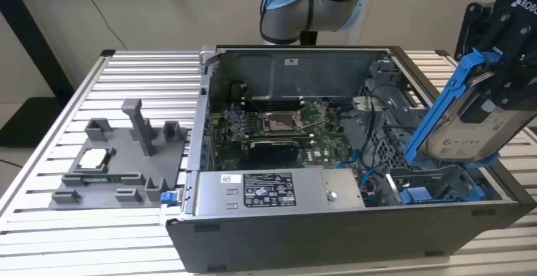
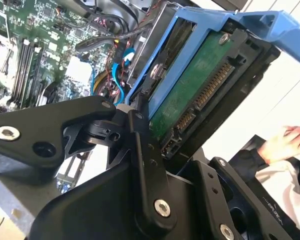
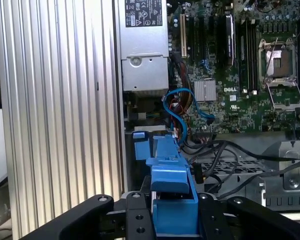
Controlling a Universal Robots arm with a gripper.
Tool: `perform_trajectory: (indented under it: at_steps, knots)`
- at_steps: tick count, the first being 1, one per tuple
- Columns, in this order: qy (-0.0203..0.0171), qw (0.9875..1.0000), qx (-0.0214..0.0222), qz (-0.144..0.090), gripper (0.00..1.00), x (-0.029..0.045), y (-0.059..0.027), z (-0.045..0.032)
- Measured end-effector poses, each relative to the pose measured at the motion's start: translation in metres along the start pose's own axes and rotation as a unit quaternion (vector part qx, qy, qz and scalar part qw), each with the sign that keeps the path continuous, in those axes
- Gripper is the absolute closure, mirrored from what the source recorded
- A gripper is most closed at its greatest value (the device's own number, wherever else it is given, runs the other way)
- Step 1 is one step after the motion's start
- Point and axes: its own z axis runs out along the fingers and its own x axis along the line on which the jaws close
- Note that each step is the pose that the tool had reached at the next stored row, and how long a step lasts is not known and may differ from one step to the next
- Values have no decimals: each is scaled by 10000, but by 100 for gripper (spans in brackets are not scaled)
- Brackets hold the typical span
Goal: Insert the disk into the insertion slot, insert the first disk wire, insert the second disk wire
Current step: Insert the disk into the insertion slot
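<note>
Grey plastic tray (image 1: 117,163) is lying on the ribbed metal counter (image 1: 42,226) at the exterior view's left. Beside it the open computer case (image 1: 336,238) is lying on its side, inside facing up, so the slot (image 1: 438,185), edged in blue plastic, is opening upward near the case's corner at the exterior view's right. Above that slot the tool (image 1: 495,92) is pinching the disk (image 1: 463,131) across its thickness; in the first wrist view its fingers (image 3: 135,220) are pressing on either side. The disk is hanging on edge and tilted, its lower end close over the slot mouth, judged not yet seated; holding it edgewise is matching its narrow profile to the bay. In the second wrist view its connector (image 2: 210,92) is facing the tool, probably staying reachable for wires.
</note>
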Motion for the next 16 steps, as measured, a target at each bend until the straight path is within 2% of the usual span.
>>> perform_trajectory:
  at_steps: [4, 16]
  knots:
    - [-1, 10000, 0, 0, 67, 0, -1, 19]
    - [-1, 10000, 0, -56, 67, -1, -5, 171]
